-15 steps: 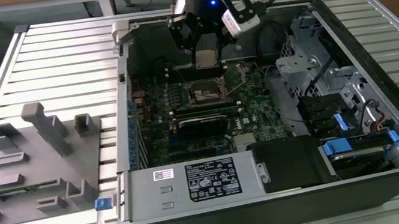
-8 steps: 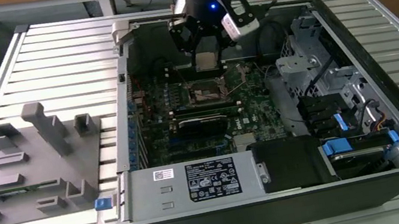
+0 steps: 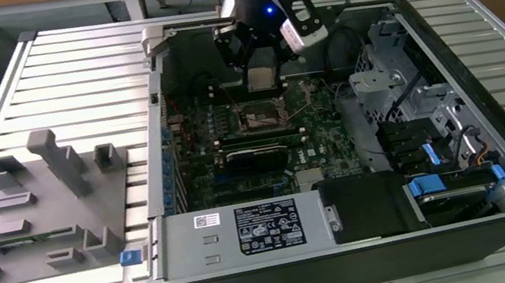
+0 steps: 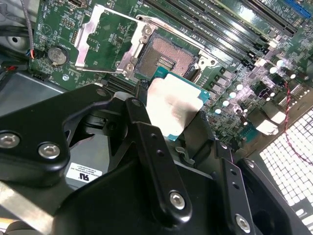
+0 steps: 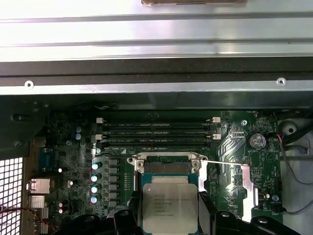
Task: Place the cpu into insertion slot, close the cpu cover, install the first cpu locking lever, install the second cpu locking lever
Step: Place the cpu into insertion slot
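My gripper (image 4: 173, 120) is shut on the cpu (image 4: 172, 104), a flat square chip with a pale metal top and green rim, gripped by its edges between black fingers (image 4: 146, 142). In the exterior view the gripper (image 3: 263, 78) hangs inside the open computer case just above the insertion slot (image 3: 262, 115). The slot (image 4: 166, 58) lies open, its contact field bare, and the cpu is close beside it and apart from it. The cpu cover (image 4: 105, 36), a shiny metal frame, is flipped open beside the slot. In the first wrist view the cpu (image 5: 169, 205) sits just short of the slot (image 5: 168, 166), with the cover (image 5: 243, 188) lying to one side.
Memory slots (image 5: 156, 132) run along the far side of the socket. A coin battery (image 4: 57, 55) sits near the cover. The labelled power supply (image 3: 267, 227) fills the case's near side, and drive bays (image 3: 411, 107) stand at the exterior view's right. A grey fixture (image 3: 39, 215) lies outside the case.
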